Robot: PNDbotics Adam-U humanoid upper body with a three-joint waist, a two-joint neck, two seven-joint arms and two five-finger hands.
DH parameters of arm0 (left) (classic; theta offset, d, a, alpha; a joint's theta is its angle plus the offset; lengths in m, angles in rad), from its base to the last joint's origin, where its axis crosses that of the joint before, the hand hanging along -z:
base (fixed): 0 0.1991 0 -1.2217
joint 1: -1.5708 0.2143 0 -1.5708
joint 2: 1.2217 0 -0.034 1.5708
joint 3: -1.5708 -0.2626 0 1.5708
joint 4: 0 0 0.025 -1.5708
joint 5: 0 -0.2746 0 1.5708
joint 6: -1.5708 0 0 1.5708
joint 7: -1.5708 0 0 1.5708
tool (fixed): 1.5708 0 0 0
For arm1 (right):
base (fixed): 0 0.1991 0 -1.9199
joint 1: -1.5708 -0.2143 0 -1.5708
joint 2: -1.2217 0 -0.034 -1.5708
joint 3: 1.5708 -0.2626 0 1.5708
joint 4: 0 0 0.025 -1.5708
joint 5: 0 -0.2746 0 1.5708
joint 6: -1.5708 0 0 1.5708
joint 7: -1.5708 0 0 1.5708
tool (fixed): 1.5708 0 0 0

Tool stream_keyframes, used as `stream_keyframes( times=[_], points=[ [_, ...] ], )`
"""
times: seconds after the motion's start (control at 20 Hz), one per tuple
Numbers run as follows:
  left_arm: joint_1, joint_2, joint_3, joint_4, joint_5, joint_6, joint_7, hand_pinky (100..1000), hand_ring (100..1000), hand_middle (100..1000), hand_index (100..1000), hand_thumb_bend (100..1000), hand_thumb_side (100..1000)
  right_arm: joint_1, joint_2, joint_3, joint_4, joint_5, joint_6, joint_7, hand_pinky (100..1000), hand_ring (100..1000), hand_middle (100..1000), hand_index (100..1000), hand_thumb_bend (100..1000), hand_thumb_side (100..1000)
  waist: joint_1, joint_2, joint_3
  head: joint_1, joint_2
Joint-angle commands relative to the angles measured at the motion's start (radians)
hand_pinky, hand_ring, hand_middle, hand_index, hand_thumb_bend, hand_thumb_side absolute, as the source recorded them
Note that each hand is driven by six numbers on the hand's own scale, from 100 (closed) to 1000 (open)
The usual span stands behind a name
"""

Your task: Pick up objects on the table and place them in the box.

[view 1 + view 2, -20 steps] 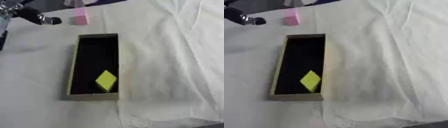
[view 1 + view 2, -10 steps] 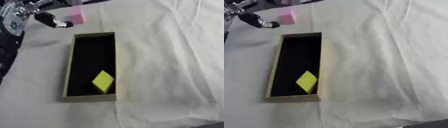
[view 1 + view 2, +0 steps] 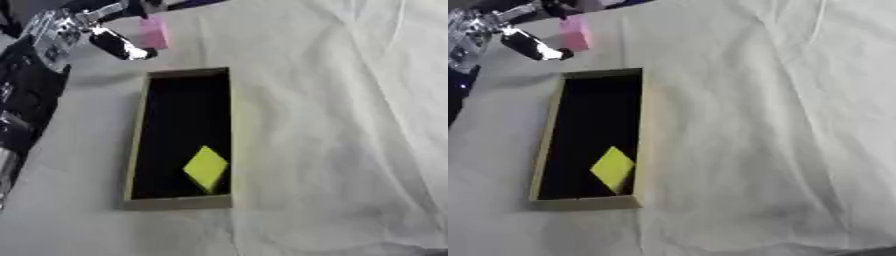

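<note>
A long box with an olive rim and a black inside lies on the white cloth, left of centre. A yellow block rests tilted in its near end. A pink block stands on the cloth just beyond the box's far end. My left hand reaches in from the upper left and is open. One dark finger points at the cloth just left of the pink block, and another stretches over the block's far side. I cannot tell whether they touch it. My right hand shows in neither view.
My black left arm covers the left edge beside the box. The white cloth spreads wrinkled to the right of the box, with folds near the top right.
My left hand and arm have come in from the upper left, moving right and closer to the pink block. The box and both blocks have stayed put.
</note>
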Motion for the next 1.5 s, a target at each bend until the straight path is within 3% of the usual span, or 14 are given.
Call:
stream_keyframes(
  times=[0.05,0.15,0.45,0.85,1.3,1.5],
  points=[
    [-0.030,0.020,0.017,-0.007,-0.015,0.003,0.033,812,772,886,978,471,172,0.001,-0.008,-0.002,-0.011,0.012,0.008,0.002,897,1000,604,874,100,613,-0.006,-0.014,-0.004,0.001,-0.020],
    [-0.033,0.024,0.021,-0.007,-0.019,-0.002,0.057,814,770,893,984,455,100,0.002,-0.001,0.003,-0.011,0.017,0.013,0.006,898,1000,601,873,100,614,-0.002,-0.011,-0.009,0.000,-0.026],
    [-0.042,0.035,0.031,0.004,-0.042,0.008,0.105,814,769,916,1000,450,100,0.003,0.019,0.013,-0.011,0.030,0.025,0.017,899,1000,593,863,100,615,0.005,0.000,-0.018,-0.003,-0.033],
    [-0.050,0.047,0.038,0.015,-0.079,0.034,0.124,935,919,950,999,495,100,0.006,0.045,0.023,-0.011,0.044,0.041,0.029,899,1000,582,860,100,619,0.012,0.012,-0.023,-0.005,-0.041],
    [-0.055,0.068,0.050,0.045,-0.168,0.071,0.150,892,905,940,988,571,100,-0.004,0.058,0.036,-0.011,0.042,0.055,0.050,901,1000,573,854,100,620,0.026,0.020,-0.040,0.010,-0.053],
    [-0.058,0.077,0.063,0.065,-0.229,0.088,0.180,887,906,939,984,558,100,-0.006,0.064,0.040,-0.011,0.045,0.060,0.056,902,1000,571,852,100,621,0.033,0.025,-0.049,0.017,-0.063]
  ],
)
